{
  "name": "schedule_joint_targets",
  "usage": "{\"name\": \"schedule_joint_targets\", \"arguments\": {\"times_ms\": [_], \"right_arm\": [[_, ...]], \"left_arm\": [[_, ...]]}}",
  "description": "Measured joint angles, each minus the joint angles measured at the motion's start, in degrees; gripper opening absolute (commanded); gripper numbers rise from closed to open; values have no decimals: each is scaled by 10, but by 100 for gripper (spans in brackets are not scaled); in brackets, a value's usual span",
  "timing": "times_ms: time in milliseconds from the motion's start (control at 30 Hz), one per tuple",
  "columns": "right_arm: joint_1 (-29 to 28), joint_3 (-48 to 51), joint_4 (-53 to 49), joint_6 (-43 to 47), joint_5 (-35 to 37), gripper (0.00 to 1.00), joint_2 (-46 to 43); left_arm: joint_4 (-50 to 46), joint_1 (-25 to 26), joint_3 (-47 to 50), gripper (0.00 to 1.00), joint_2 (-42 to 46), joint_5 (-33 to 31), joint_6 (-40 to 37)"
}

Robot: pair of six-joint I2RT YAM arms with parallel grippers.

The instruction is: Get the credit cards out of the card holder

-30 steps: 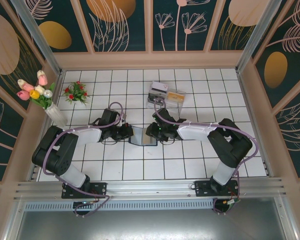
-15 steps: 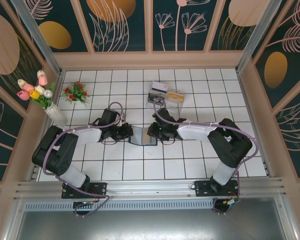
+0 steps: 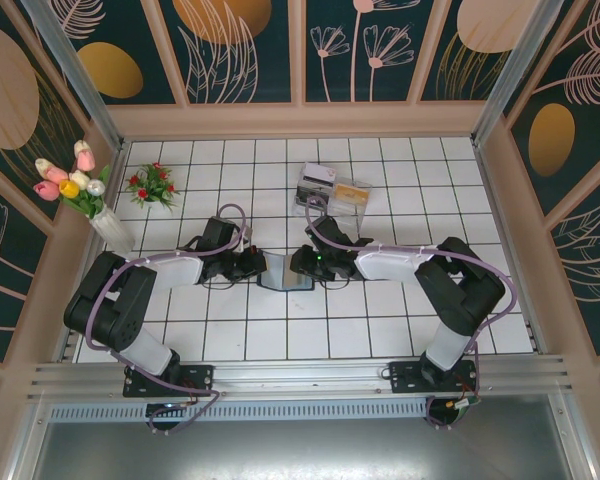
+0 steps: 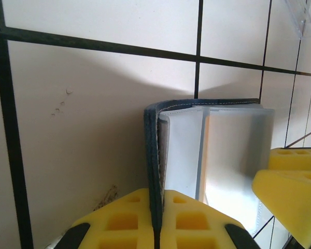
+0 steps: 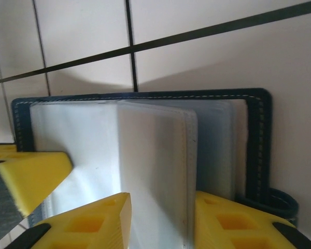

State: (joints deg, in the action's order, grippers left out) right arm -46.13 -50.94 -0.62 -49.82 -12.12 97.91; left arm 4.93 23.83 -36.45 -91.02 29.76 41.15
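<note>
1. the card holder lies open on the white tiled table, near its middle, directly between the two grippers.
2. from above it is only a small grey-blue patch. the wrist views add a dark navy cover with pale stitching along the border and a stack of clear, milky sleeves inside.
3. whether any sleeve holds a card cannot be told.
4. in the left wrist view, the left gripper has its yellow pads pressed together on the edge of the navy cover, which stands on edge between them. the sleeves fan out to the right.
5. in the right wrist view, the right gripper has one yellow pad on each side of an upright clear sleeve. it is not clear whether they pinch it or merely flank it.
6. each wrist view catches the other arm's yellow finger at the side of its frame, close against the sleeves.
7. farther back on the table, well apart from the holder, a clear tray holds a tan card.
8. at the far left stand a vase of tulips and a small bunch of red flowers.
</note>
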Motion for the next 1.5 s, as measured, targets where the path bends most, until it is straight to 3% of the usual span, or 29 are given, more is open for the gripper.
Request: {"name": "schedule_joint_targets", "arguments": {"times_ms": [333,500,1133,1333,1500], "right_arm": [[0,16,27,0,-17,33,-44],[1,11,-3,0,18,33,-67],[4,11,-35,0,30,33,-22],[4,11,-34,0,20,25,-22],[4,10,-33,0,16,26,-22]], "left_arm": [[0,0,0,3,0,0,0],[0,0,0,3,0,0,-2],[0,0,0,3,0,0,-4],[0,0,0,3,0,0,-4],[0,0,0,3,0,0,-4]]}}
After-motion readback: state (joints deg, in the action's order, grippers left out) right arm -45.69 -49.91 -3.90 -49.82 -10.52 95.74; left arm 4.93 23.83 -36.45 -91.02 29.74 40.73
